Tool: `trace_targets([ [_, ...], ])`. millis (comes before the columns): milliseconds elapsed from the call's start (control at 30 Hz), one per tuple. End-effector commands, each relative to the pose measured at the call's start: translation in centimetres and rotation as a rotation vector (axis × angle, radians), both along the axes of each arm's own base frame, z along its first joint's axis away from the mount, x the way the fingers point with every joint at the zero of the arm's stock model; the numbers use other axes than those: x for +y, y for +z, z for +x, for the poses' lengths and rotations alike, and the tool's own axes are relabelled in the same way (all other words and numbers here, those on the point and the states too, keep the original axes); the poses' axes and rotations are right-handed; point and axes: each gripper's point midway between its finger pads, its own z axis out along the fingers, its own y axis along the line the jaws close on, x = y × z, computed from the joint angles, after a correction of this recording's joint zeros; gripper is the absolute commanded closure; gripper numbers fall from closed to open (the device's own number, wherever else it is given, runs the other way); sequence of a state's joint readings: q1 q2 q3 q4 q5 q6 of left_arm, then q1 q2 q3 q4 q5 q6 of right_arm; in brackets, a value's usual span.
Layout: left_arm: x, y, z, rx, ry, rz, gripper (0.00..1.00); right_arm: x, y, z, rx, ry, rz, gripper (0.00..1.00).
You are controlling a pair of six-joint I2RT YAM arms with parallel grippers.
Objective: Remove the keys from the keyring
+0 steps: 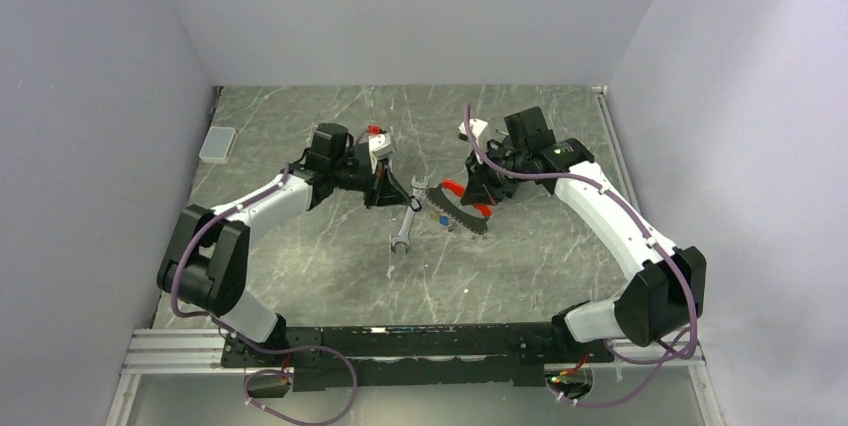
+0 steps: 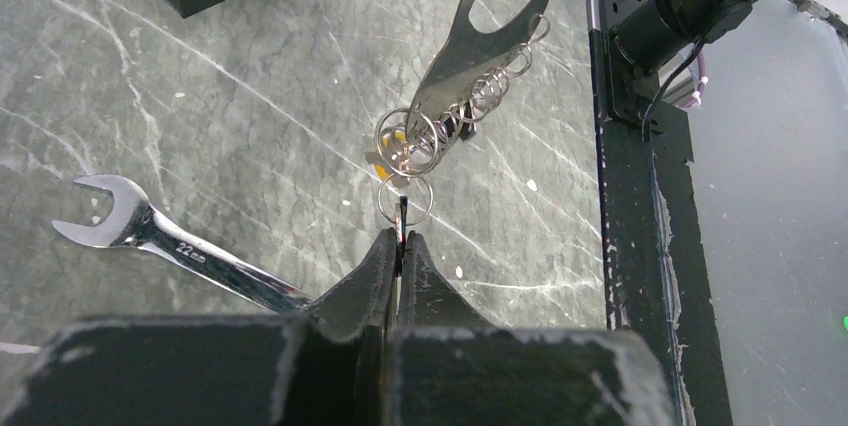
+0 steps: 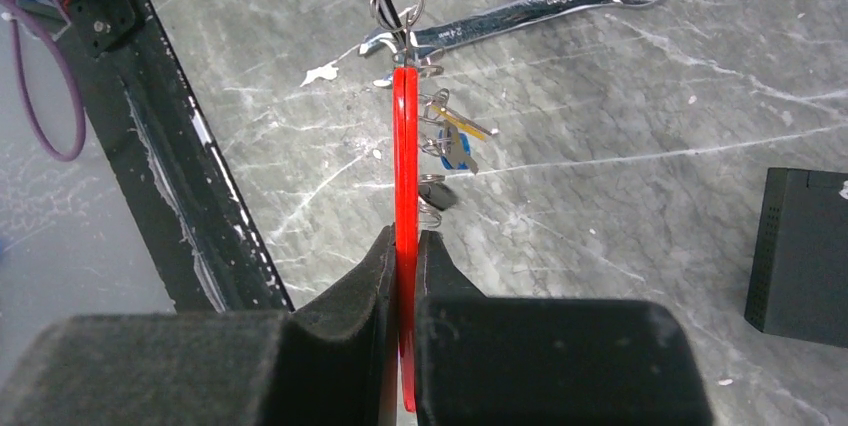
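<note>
The keyring point(image 2: 468, 46) hangs between my two grippers: a grey curved strap with red parts and a chain of thin metal rings. My right gripper point(image 3: 405, 238) is shut on the keyring's red part point(image 3: 405, 146). Brass and blue-headed keys point(image 3: 455, 141) dangle beside it. My left gripper point(image 2: 400, 238) is shut on a thin flat key point(image 2: 402, 214) seen edge-on, with a small ring point(image 2: 405, 201) through it at the chain's end. From above, the left gripper point(image 1: 388, 196) and right gripper point(image 1: 478, 201) face each other over the keyring point(image 1: 462, 218).
A long silver wrench point(image 1: 408, 221) lies on the marble table just under the left gripper, and it shows as well in the left wrist view, wrench point(image 2: 170, 246). A black box point(image 3: 800, 256) sits farther off. A white block point(image 1: 217, 144) rests by the left wall. The black base rail point(image 2: 640, 196) runs along the near edge.
</note>
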State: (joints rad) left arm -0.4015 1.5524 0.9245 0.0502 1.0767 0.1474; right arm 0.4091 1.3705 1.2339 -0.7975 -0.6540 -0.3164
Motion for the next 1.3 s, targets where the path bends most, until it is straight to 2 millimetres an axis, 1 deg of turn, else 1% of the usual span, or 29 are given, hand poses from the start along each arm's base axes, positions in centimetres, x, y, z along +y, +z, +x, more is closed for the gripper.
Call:
trace_targets([
  [0,0.7,1.9,0.4,0.005,0.014,0.023,1.00,-0.6,1.0,0.8,-0.101,-0.010,0.008,1.00],
  [100,1.0,2.0,0.8,0.000,0.031,0.042,1.00,-0.7,0.5,0.6,-0.107,-0.006,0.011,1.00],
  [167,1.1,1.8,0.8,-0.008,0.033,0.049,1.00,-0.6,0.7,0.4,-0.110,0.000,0.018,1.00],
  [233,1.0,1.6,0.7,-0.012,0.024,0.044,1.00,-0.5,1.0,0.3,-0.115,0.004,0.028,1.00],
  [333,0.7,1.0,0.4,-0.019,0.008,0.024,1.00,-0.1,2.1,0.5,-0.137,0.008,0.057,1.00],
  [367,0.6,0.7,0.3,-0.017,0.005,0.021,0.96,0.0,2.5,0.5,-0.143,0.012,0.067,1.00],
  [467,0.2,0.3,-0.1,-0.017,-0.009,0.015,0.69,0.3,3.3,0.4,-0.142,0.026,0.083,1.00],
  [500,0.1,0.3,-0.2,-0.018,-0.014,0.015,0.62,0.4,3.5,0.3,-0.139,0.032,0.088,1.00],
  [700,-0.4,0.7,-0.1,-0.027,-0.009,-0.027,0.34,0.6,4.1,0.4,-0.138,0.033,0.096,1.00],
  [800,-0.8,0.9,0.0,-0.049,-0.008,-0.050,0.25,0.6,4.3,0.4,-0.139,0.029,0.098,1.00],
  [833,-0.9,0.8,0.1,-0.057,-0.006,-0.055,0.24,0.6,4.4,0.3,-0.139,0.032,0.100,1.00],
  [1000,-1.3,1.1,0.7,-0.132,-0.009,-0.094,0.22,0.8,4.9,-0.2,-0.134,0.067,0.115,1.00],
  [1133,-1.6,1.3,0.7,-0.194,-0.035,-0.133,0.15,0.9,4.9,-0.7,-0.122,0.091,0.122,1.00],
  [1267,-2.1,1.4,0.4,-0.238,-0.066,-0.144,0.15,1.0,4.9,-0.9,-0.117,0.099,0.128,1.00],
])
